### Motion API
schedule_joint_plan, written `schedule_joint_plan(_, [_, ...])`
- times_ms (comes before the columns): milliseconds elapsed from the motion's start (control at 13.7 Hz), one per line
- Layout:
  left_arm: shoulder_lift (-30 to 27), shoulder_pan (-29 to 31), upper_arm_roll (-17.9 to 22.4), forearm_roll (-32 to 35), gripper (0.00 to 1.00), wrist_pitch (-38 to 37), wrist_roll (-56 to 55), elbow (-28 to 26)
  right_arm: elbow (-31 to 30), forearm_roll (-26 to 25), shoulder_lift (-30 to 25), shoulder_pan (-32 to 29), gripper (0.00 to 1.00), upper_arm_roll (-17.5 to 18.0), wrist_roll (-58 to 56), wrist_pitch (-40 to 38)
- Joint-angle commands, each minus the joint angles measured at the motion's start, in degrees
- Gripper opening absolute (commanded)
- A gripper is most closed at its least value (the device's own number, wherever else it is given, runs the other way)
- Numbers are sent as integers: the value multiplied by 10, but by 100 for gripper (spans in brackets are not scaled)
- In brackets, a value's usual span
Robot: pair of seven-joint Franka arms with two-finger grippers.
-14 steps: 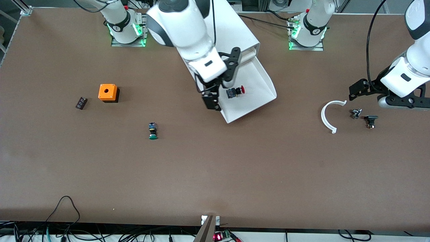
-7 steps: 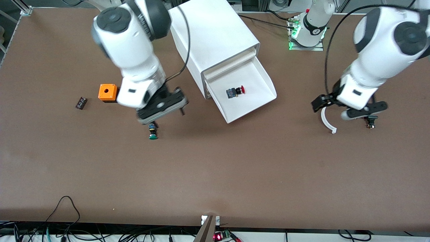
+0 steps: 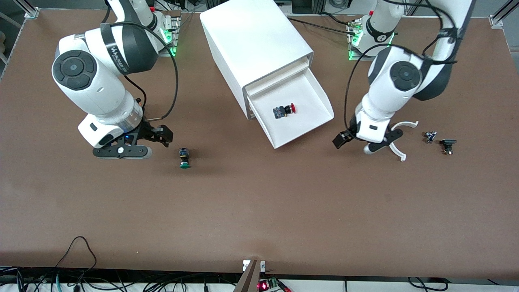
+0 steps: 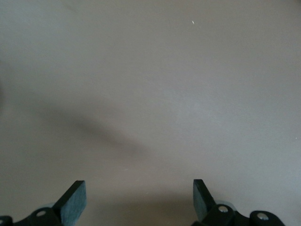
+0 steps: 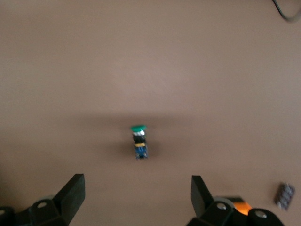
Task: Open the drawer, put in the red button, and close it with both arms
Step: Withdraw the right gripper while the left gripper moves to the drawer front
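Both arms have swung away from where they were half a second ago: the right gripper [image 3: 138,142], which hung over the green button, now hangs nearer the right arm's end of the table, and the left gripper [image 3: 357,142] has shifted in toward the drawer. Toward the right arm's end, the small green-capped push-button [image 3: 184,158] lies on the brown tabletop [image 3: 259,211] just beside the right gripper, whose fingers [image 5: 70,195] stand wide apart with nothing between them. At the middle of the table's robot-side edge stands the white box-shaped cabinet [image 3: 253,44], its white drawer [image 3: 320,97] pulled open. The small red-capped push-button with a black body [image 3: 285,110] lies on its side on the drawer floor, unmoved. The left gripper hovers over bare table between the drawer's front corner and a white curved plastic strip [image 3: 395,142], fingers [image 4: 74,201] spread and empty. Two small dark parts [image 3: 440,141] lie near the left arm's end.
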Motion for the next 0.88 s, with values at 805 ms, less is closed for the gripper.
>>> schedule_joint_plan(805, [33, -54, -15, 8, 100, 92, -72, -92, -82, 27, -143, -151, 100, 7, -93, -79])
